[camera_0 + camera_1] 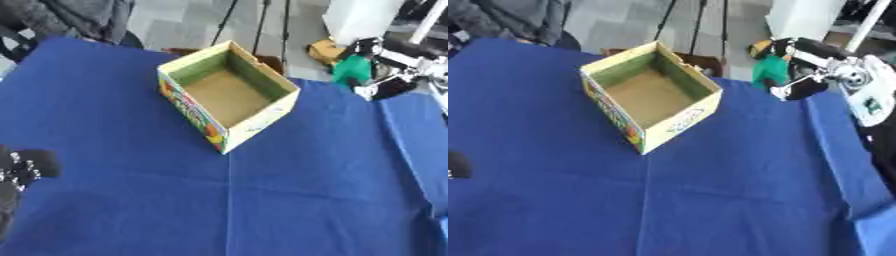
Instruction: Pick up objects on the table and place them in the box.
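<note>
Box sits open and empty mid-table, on blue cloth. Right hand is up at the far right edge with its fingers wrapped round a green thing, so this looks like the carry step. Next it needs to swing left over the box and let go. Left hand idles at the left edge, can't tell its fingers.

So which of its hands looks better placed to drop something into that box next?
The right hand, I'd say. It hangs up near the far right of the box with a green object in its fingers, while the left hand sits low at the left edge holding nothing.
</note>
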